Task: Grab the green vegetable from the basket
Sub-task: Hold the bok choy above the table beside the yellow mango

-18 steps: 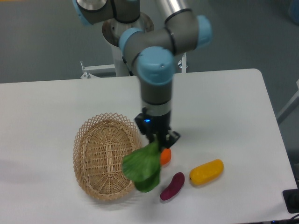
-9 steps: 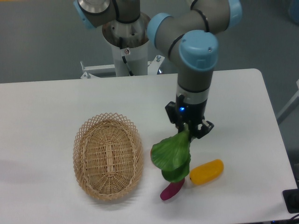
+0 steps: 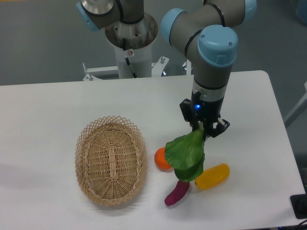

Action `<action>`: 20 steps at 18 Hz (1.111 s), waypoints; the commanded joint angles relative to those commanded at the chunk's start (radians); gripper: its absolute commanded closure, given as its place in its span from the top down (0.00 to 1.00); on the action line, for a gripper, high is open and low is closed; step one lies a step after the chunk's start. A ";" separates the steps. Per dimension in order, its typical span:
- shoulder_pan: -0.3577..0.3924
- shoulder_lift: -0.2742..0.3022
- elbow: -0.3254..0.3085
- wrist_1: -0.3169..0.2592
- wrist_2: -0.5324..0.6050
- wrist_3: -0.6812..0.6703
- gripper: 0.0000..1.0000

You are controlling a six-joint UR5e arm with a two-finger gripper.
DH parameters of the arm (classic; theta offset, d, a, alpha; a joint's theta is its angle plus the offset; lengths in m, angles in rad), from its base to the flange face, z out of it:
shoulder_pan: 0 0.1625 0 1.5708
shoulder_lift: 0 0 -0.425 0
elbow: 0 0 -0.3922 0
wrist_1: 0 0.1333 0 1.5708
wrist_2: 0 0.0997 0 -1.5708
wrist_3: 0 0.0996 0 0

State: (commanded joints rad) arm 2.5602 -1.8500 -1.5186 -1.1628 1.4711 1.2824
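Now hand (image 3: 205,130) pinching leafy green vegetable (image 3: 186,153) (broad, floppy), oval woven basket (image 3: 111,160)

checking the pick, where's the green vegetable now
The green vegetable hangs from the claw, right of the basket, above the orange.

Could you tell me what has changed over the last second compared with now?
The gripper, still shut on the bok choy, carried it rightward from the basket rim, uncovering the orange. The basket, purple eggplant and yellow fruit stayed put.
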 joint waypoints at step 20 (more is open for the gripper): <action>0.020 -0.002 -0.002 0.011 -0.003 0.000 0.40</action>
State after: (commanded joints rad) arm 2.5802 -1.8515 -1.5202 -1.1520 1.4680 1.2824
